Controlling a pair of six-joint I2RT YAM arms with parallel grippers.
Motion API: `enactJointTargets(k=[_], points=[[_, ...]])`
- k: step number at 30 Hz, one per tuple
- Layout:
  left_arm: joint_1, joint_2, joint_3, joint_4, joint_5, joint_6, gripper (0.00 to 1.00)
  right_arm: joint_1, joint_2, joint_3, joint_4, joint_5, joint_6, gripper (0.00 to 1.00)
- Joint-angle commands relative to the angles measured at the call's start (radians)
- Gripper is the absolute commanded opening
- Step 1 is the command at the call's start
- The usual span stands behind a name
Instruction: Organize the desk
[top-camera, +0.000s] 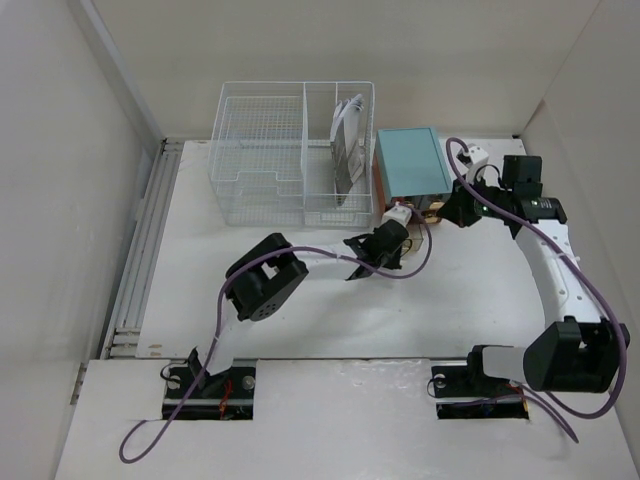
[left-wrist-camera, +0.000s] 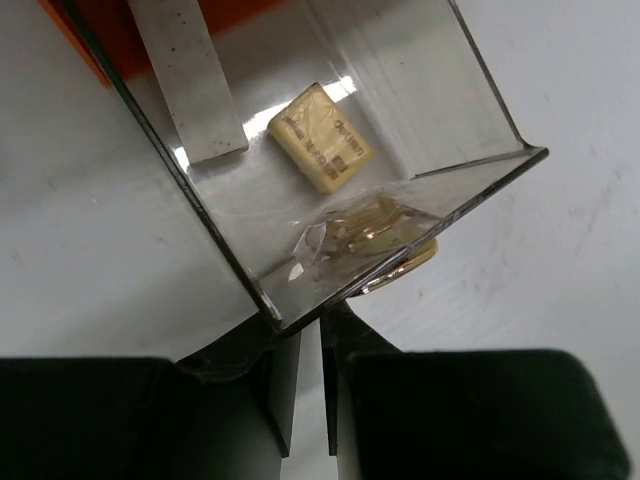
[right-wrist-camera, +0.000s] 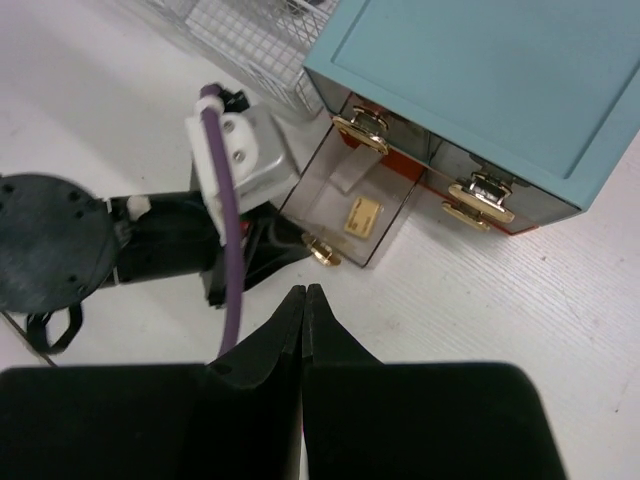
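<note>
Top external: desk (top-camera: 300, 320) spans the whole cell floor, with white walls on the left, back and right. At the back edge, centre-left: basket (top-camera: 250, 195), with papers (top-camera: 348, 150) standing tilted in its right compartment. Just beside it on the right is the teal box (top-camera: 410, 162); can't tell whether they touch. One clear drawer (left-wrist-camera: 480, 90) is pulled out of the box front. In it a yellow block (left-wrist-camera: 320, 136) lies flat and a grey strip (left-wrist-camera: 190, 80) lies beside it, apart. The drawer front carries a gold handle (left-wrist-camera: 400, 262). Just short of that handle is the left gripper (left-wrist-camera: 318, 335), fingers parted by a thin slit, gripping nothing. To the right of the drawer hovers the right gripper (right-wrist-camera: 303, 298), fully closed and empty. Bare desk lies ahead of the basket and toward the left wall. The right arm runs close along the right wall.
</note>
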Motion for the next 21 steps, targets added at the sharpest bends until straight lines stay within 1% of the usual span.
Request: enactJointTargets(k=[1,3,6,10,15,19,21], points=[[0.039,0.021,0.091,0.048,-0.041,-0.029,0.11,-0.005,-0.031,-0.006,0.055,-0.029,0.004,0.00],[0.053,0.057,0.125,0.048,-0.031,-0.052,0.11,-0.016,-0.040,-0.006,0.055,-0.029,0.013,0.00],[0.079,0.067,0.139,0.061,-0.031,-0.064,0.11,-0.025,-0.041,-0.006,0.055,-0.029,0.013,0.00],[0.117,0.106,0.197,0.061,-0.020,-0.090,0.11,-0.025,-0.041,-0.006,0.055,-0.039,0.013,0.00],[0.137,0.136,0.245,0.061,-0.029,-0.090,0.11,-0.025,-0.041,-0.006,0.055,-0.039,0.013,0.00],[0.137,0.147,0.268,0.038,-0.071,-0.090,0.11,-0.034,-0.041,-0.006,0.055,-0.039,0.013,0.00],[0.137,0.137,0.240,0.060,-0.106,-0.113,0.11,-0.034,-0.041,-0.006,0.055,-0.049,0.013,0.00]])
